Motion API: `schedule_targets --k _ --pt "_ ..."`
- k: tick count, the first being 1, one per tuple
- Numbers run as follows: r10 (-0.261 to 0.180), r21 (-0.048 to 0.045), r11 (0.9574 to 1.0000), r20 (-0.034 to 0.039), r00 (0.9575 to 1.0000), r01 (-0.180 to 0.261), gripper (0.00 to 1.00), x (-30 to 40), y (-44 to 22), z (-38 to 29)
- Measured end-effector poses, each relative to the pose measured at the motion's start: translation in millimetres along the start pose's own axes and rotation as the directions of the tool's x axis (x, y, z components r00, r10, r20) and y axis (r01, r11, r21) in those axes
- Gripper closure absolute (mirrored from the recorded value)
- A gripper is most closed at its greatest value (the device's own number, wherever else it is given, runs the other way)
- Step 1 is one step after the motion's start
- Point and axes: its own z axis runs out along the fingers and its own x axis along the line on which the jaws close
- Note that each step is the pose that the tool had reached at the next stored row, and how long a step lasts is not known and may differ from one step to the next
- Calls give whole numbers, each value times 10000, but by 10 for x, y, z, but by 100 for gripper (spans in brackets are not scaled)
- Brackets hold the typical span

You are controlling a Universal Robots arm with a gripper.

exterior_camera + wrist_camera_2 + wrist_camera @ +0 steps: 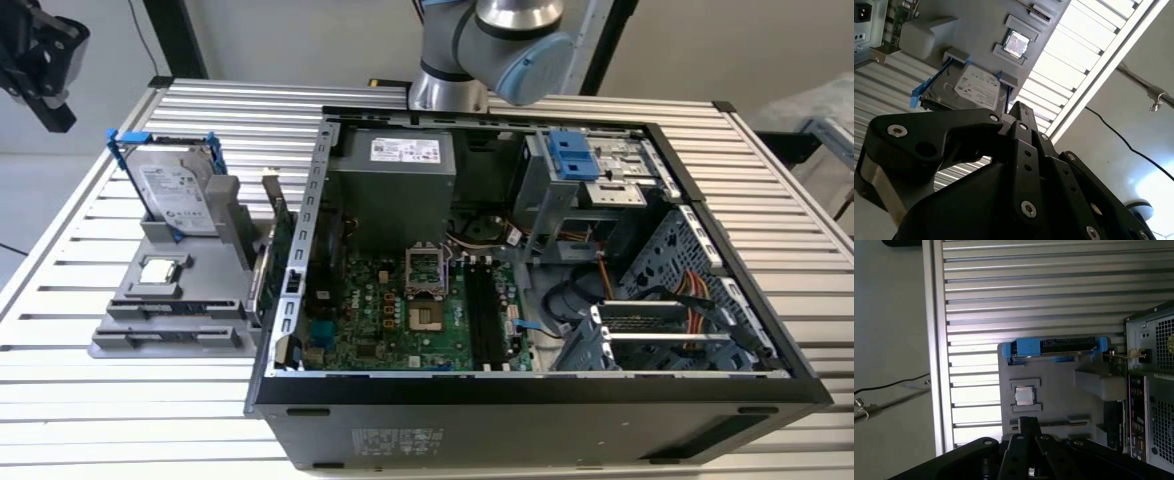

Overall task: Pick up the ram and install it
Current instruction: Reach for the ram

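Observation:
My black gripper (51, 110) hangs high above the table's far corner on the exterior view's left, away from the open computer case (534, 400). Below it stands a grey fixture (200, 300). In the first wrist view my gripper (1027, 422) lines up over a long narrow slot (1054, 423) in the fixture (1059, 390), where a thin dark strip sits edge-on. I cannot tell whether that strip is the ram. The motherboard's (387, 320) long black slots (487, 320) look bare. In the second wrist view the gripper (1021, 109) is seen over the fixture (974, 30).
The fixture also carries a hard drive in a blue bracket (174, 185), a processor chip (160, 270) and an upright green expansion card (280, 250) beside the case wall. The arm's base (487, 50) stands behind the case. The slatted aluminium table (80, 400) ends just past the fixture.

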Motion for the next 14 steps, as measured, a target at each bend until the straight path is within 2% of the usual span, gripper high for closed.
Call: schedule_targets --k 10,11,14 --pt "-2 -2 10000 1 10000 2 100 16 -1 0" --pt "0 -2 10000 2 10000 0 100 -6 1 1" --pt "1 -3 10000 3 10000 -1 100 -142 11 6"
